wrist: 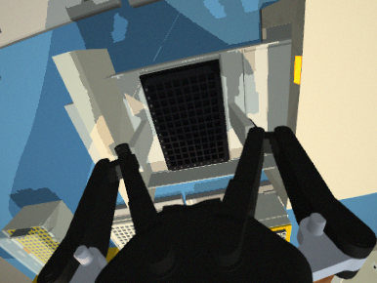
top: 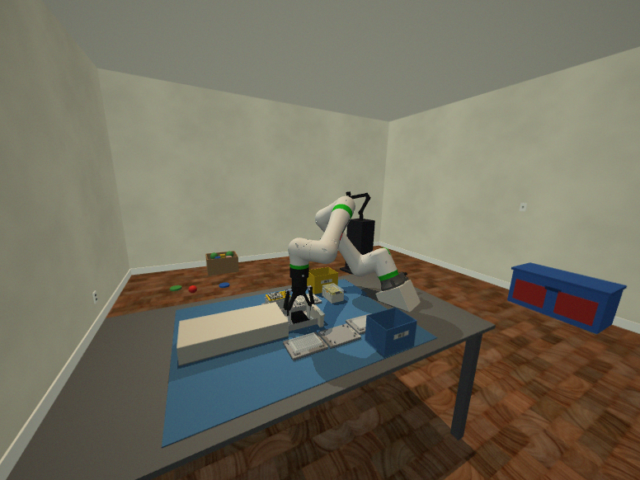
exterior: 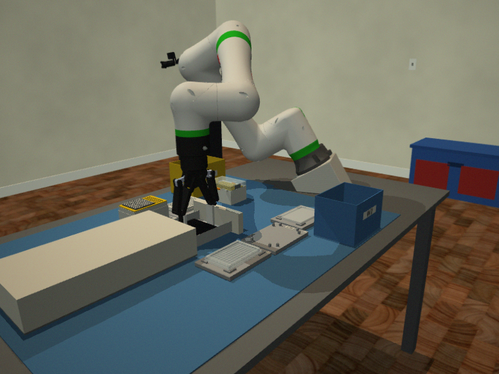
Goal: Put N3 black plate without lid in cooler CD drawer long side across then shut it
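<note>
The black plate (wrist: 188, 114) lies flat, wells up, on the floor of the cooler's open drawer (exterior: 219, 221), with its long side across the drawer. It also shows as a dark patch in the exterior view (exterior: 200, 225). The cream cooler housing (exterior: 92, 257) (wrist: 298, 68) stands behind the drawer, and an amber lamp glows on its front. My gripper (wrist: 189, 122) hangs straight above the plate, open and empty, with its fingers clear of the plate's long sides. In the top view the gripper (top: 298, 304) stands over the drawer beside the housing (top: 229, 330).
Three nests lie in a row by the drawer: one with a clear plate (exterior: 233, 255), a bare middle one (exterior: 278, 237), and one with a lidded plate (exterior: 296, 215). A blue bin (exterior: 348, 211), a yellow bin (exterior: 197, 169), a tip box (exterior: 231, 189) and a yellow-rimmed rack (exterior: 141, 203) stand around.
</note>
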